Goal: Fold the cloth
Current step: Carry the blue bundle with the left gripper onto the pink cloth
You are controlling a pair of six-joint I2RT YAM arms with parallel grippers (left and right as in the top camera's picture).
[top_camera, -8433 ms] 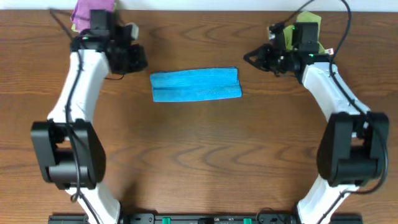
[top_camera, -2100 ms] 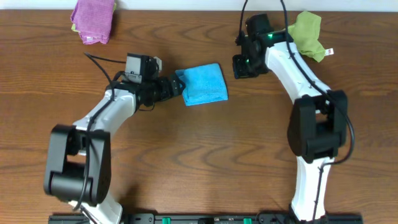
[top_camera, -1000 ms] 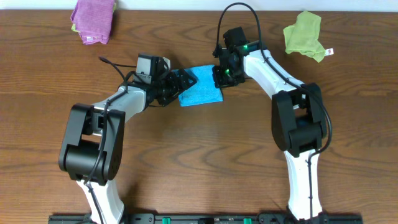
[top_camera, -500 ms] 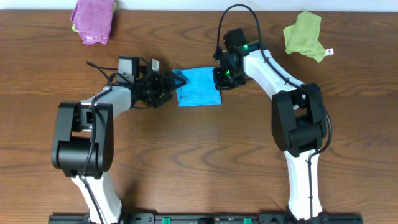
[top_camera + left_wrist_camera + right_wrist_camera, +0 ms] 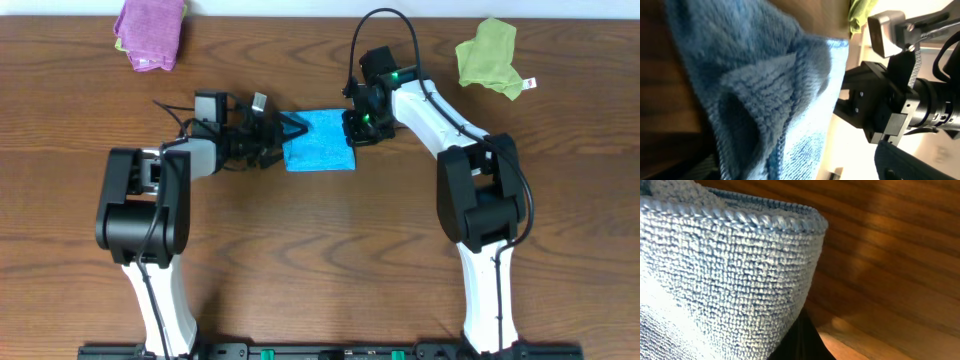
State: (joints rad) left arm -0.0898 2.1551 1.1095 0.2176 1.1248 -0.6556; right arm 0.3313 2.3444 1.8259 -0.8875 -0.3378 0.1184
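The cloth (image 5: 322,142) lies folded into a small sky-blue square on the wooden table (image 5: 320,260). My left gripper (image 5: 285,136) is at its left edge with the fingers spread open. In the left wrist view the fuzzy cloth (image 5: 765,85) fills the left and middle of the frame, one fold lifted into a pocket. My right gripper (image 5: 353,128) is shut, with its tips down at the cloth's right edge. The right wrist view shows the hemmed cloth (image 5: 715,270) right beside the dark shut tips (image 5: 802,342). No cloth shows between them.
A purple cloth (image 5: 150,32) lies at the back left of the table. At the back right is a yellow-green cloth (image 5: 490,55) with a white tag. Both arms reach in over the table's middle from the sides.
My left arm has moved a little to the right, its gripper still at the cloth's left edge. The right arm and the cloth have hardly moved.
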